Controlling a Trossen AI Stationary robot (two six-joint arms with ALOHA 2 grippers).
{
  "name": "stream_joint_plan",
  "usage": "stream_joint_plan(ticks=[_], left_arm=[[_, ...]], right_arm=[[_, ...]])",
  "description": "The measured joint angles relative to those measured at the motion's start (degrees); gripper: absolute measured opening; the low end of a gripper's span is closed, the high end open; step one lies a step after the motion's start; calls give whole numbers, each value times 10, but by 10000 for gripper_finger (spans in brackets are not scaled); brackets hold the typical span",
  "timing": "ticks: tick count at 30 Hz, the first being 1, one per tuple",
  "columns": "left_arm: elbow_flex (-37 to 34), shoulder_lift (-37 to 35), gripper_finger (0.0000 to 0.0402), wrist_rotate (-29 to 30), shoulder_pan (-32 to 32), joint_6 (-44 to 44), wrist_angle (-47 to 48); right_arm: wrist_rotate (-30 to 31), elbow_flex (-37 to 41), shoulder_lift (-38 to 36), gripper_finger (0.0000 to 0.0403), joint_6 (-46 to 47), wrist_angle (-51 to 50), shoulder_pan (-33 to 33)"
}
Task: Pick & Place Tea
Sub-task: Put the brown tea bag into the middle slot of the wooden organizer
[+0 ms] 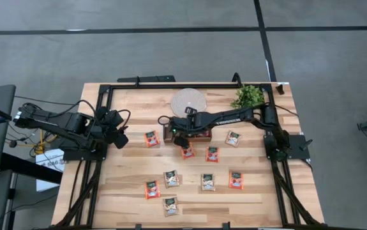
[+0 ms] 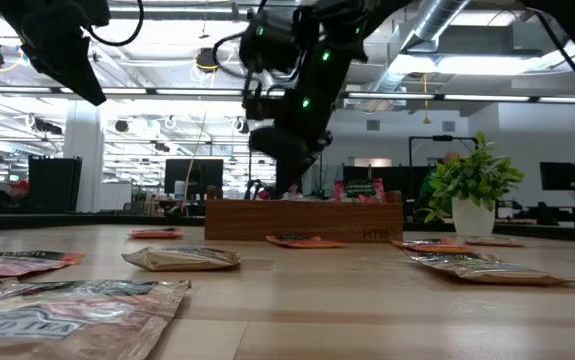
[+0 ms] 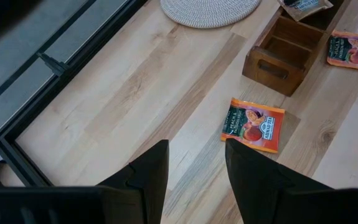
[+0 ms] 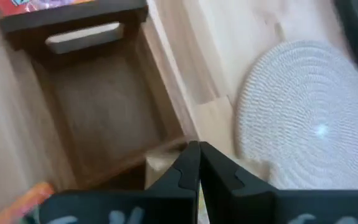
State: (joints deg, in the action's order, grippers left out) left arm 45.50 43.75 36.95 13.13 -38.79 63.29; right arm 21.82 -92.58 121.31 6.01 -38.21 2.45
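The left gripper point(image 1: 120, 137) waits at the left side of the pale wooden worktop point(image 1: 132, 172), fingers apart and empty. Just right of it lies a red-orange tea sachet point(image 1: 150, 138); more sachets are scattered nearer the front edge. Farther right, the right gripper point(image 4: 198, 163) hovers over the brown wooden compartment tray point(image 4: 98, 109), fingers together; whether they pinch a sachet cannot be told. Any release should probably wait until the fingers are centred over a compartment.

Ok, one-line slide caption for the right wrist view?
Right end effector shut above the wooden tray, woven white disc alongside.
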Motion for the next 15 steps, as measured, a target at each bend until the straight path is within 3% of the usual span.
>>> stream_joint_plan(ticks=[6, 15], left_arm=[[0, 0, 151, 0, 0, 0, 0], [0, 0, 151, 0, 0, 7, -5]], right_arm=[[-19, 1, 19, 0, 0, -22, -5], [8, 1, 17, 0, 0, -61, -9]])
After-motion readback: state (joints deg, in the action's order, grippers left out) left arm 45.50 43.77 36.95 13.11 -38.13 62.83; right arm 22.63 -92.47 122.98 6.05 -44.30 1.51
